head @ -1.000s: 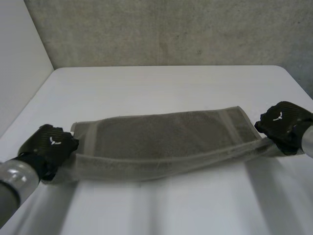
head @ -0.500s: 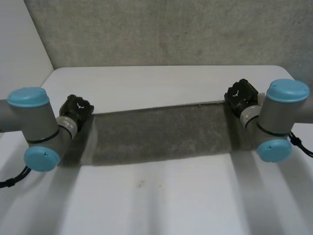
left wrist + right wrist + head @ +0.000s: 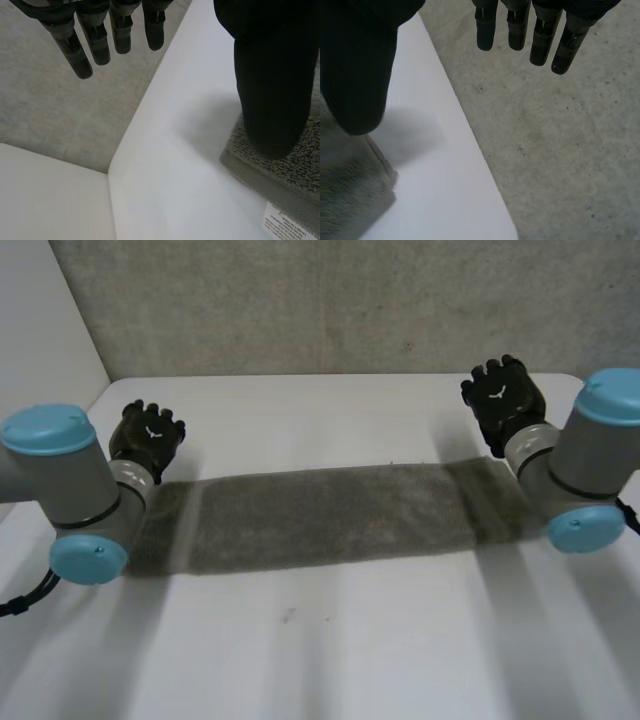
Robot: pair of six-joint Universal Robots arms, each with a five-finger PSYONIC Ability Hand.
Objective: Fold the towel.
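Our left hand (image 3: 148, 435) and right hand (image 3: 503, 397) hang spread, empty; we'd pinch the towel (image 3: 330, 517) squarely by its opposite ends next

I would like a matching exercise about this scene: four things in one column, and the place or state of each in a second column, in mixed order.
Things:
1. towel
2. left hand
3. right hand
4. label

Places or states:
A. open, past the towel's right end
B. white, at the towel's edge
C. a long grey strip, flat on the table
D. open, past the towel's left end

Pairs: 1-C, 2-D, 3-A, 4-B.
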